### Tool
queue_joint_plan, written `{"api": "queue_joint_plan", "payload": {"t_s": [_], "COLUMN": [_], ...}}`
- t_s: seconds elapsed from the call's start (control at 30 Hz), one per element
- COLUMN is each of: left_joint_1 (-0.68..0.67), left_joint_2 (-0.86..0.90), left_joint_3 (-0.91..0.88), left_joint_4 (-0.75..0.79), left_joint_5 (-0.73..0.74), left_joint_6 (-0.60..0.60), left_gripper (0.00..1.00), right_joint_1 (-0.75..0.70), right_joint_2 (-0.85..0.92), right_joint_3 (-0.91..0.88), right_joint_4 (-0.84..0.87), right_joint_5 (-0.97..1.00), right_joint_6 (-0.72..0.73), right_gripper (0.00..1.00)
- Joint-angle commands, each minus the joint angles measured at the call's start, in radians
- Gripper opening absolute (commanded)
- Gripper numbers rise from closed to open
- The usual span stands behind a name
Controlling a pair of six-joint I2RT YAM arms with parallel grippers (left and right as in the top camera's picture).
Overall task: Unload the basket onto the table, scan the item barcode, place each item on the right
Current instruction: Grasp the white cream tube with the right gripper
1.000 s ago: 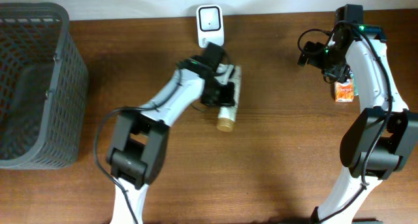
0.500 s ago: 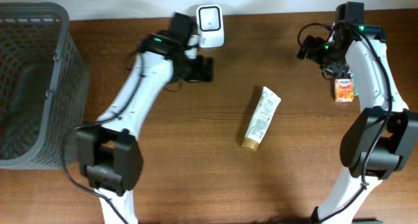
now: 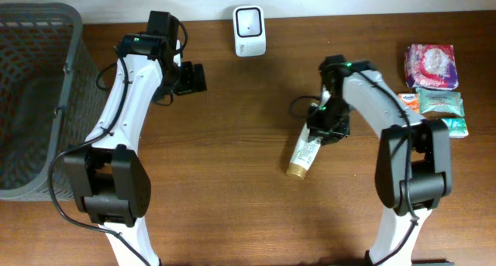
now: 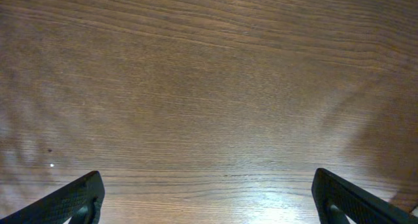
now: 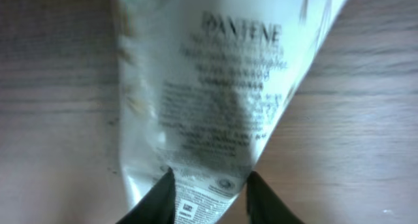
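- Half a second ago the left arm was up by the scanner [image 3: 249, 29]. It has since drawn back to the upper left, well clear of it.
- The left fingers [image 4: 75, 199] are spread as wide as they go and hold nothing. Its wrist view shows only bare tabletop [image 3: 232, 196] between them.
- The tube [image 3: 304, 153], which the left arm carried a second ago, now lies flat on the tabletop right of centre. Its gold cap [image 3: 294, 171] points down and to the left, and it is well short of the scanner.
- The right arm was parked at the far right a moment ago and has swung in over the tube's upper, crimped end.
- The right fingers [image 5: 160, 199] were wide open and have closed in. In the wrist view they sit narrowly on either side of the tube's flat end, pinching it.
- The tube still rests on the tabletop, so we judge the grip to be only just made and the lift not yet begun.
- With that arm moved, the packets [image 3: 434, 84] at the right edge now show. The basket [image 3: 70, 33] on the left is unchanged.
- We read this as a handover by way of the tabletop, with the right arm now taking the scan.
- Next, the tube likely has to be raised and turned so its printed side faces the scanner. We cannot make out the barcode clearly, because the wrist picture is blurred.
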State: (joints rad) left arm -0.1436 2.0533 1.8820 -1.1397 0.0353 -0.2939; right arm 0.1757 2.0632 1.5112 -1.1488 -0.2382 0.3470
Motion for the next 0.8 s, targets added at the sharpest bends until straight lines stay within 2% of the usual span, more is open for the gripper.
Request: {"api": "queue_joint_plan", "payload": {"t_s": [0.0,0.13,0.2,0.3,0.37,0.43,0.53,0.63,0.67,0.7,0.77], "left_joint_1": [0.005,0.005,0.005,0.005,0.005,0.005,0.005,0.005,0.005,0.005,0.005], "left_joint_2": [-0.013,-0.013,-0.013,-0.013,-0.013,-0.013,-0.013,-0.013,-0.013,-0.013,-0.013], "left_joint_3": [0.0,0.0,0.0,0.0,0.0,0.0,0.0,0.0,0.0,0.0,0.0], "left_joint_4": [-0.003,-0.003,-0.004,-0.027,-0.039,-0.043,-0.043,-0.04,-0.043,-0.043,-0.043], "left_joint_5": [-0.018,-0.018,-0.017,-0.018,-0.045,-0.051,-0.051,-0.051,-0.051,-0.051,-0.051], "left_joint_6": [0.008,0.008,0.008,0.008,0.008,0.008,0.008,0.008,0.008,0.008,0.008], "left_gripper": [0.99,0.99,0.99,0.99,0.99,0.99,0.99,0.99,0.99,0.99,0.99], "right_joint_1": [0.069,0.144,0.192,0.175,0.108,0.049,0.042,0.069,0.081,0.092,0.094], "right_joint_2": [-0.005,0.025,0.025,0.025,0.025,0.025,0.025,0.025,0.025,0.025,0.025], "right_joint_3": [-0.07,-0.1,-0.093,0.031,0.192,0.233,0.145,0.013,-0.037,-0.087,-0.139], "right_joint_4": [0.113,0.266,0.354,0.287,0.129,0.072,0.09,0.23,0.308,0.4,0.5], "right_joint_5": [0.015,0.006,0.003,0.007,0.003,-0.048,-0.045,-0.073,-0.129,-0.213,-0.337], "right_joint_6": [0.036,0.037,0.061,0.062,0.015,-0.061,-0.056,0.002,-0.012,-0.031,-0.066], "right_gripper": [0.22,0.22,0.27,0.36,0.53,0.89,0.99,0.97,0.83,0.77,0.77]}}
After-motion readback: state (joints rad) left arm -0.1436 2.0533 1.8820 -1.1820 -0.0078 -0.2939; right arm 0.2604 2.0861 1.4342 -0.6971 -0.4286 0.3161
